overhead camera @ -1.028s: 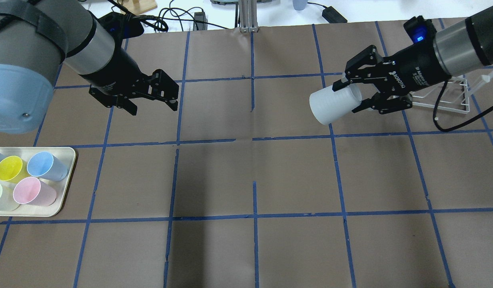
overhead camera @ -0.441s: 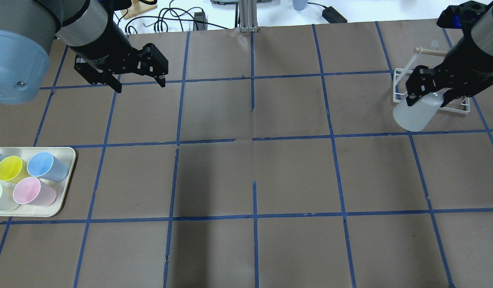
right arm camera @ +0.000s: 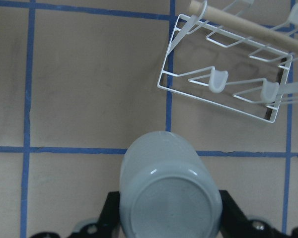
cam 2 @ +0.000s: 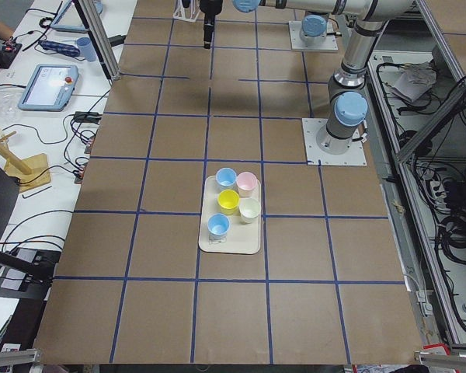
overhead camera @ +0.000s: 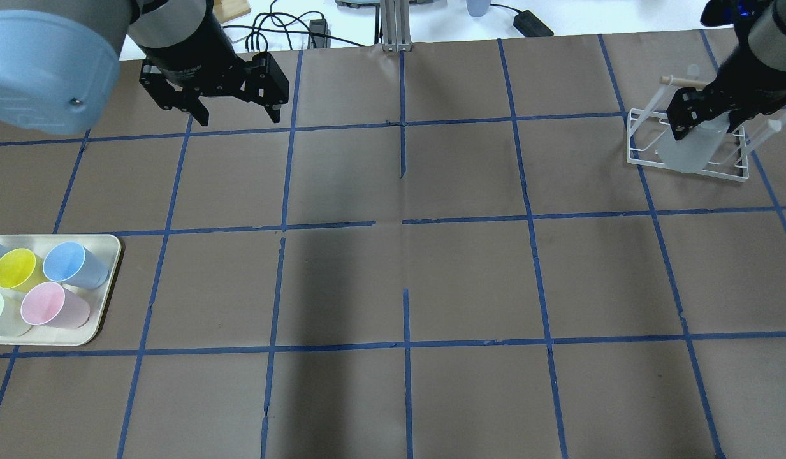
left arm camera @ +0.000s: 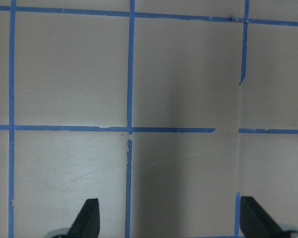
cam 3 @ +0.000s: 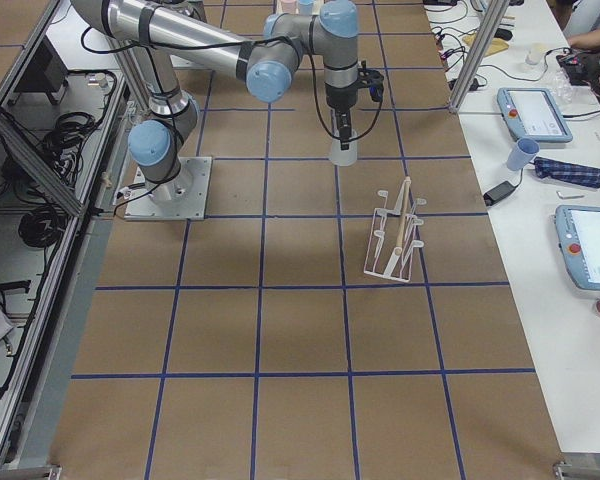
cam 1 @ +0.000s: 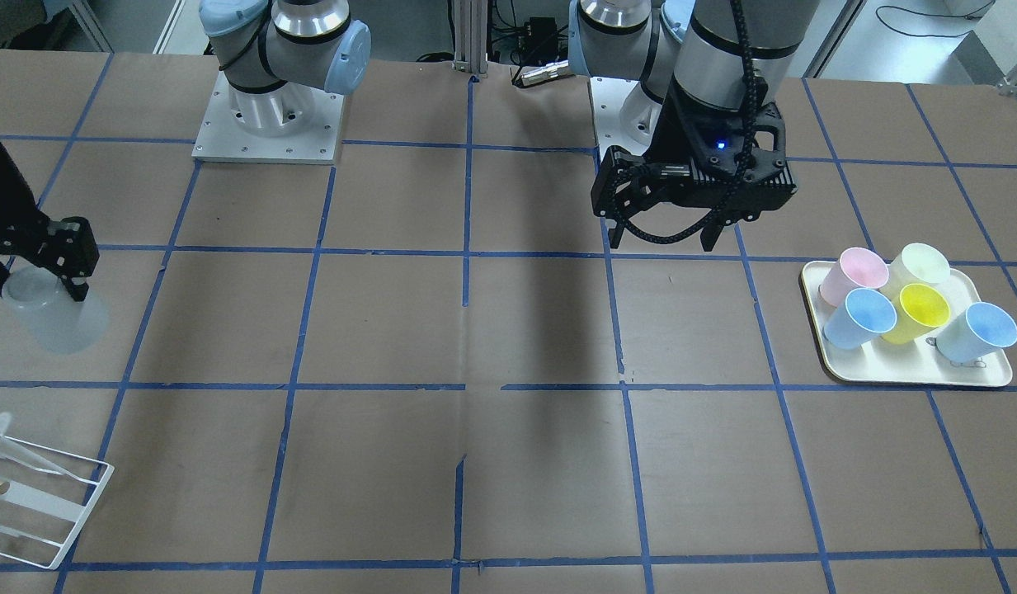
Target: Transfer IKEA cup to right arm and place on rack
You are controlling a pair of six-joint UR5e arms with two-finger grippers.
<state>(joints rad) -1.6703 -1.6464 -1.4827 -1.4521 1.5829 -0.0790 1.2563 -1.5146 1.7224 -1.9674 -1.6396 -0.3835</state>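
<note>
The IKEA cup (overhead camera: 688,152), pale grey, hangs mouth down in my right gripper (overhead camera: 704,122), which is shut on its upper part. In the front view the cup (cam 1: 59,319) is above the table on the robot's side of the white wire rack (cam 1: 25,456), apart from it. The right wrist view shows the cup's base (right arm camera: 170,198) between the jaws and the rack (right arm camera: 217,82) ahead. It also shows in the right side view (cam 3: 342,152). My left gripper (overhead camera: 238,116) is open and empty at the back left; it also shows in the front view (cam 1: 663,241) and the left wrist view (left arm camera: 170,220).
A cream tray (overhead camera: 107,254) with several coloured cups sits at the table's left edge; it also shows in the front view (cam 1: 904,376). Cables and boxes lie beyond the far edge. The rack (overhead camera: 684,81) stands at the far right.
My right gripper has carried the cup to the right, up to the rack, and turned it from sideways to mouth down. My left gripper has drawn back to the far left, still open.
</note>
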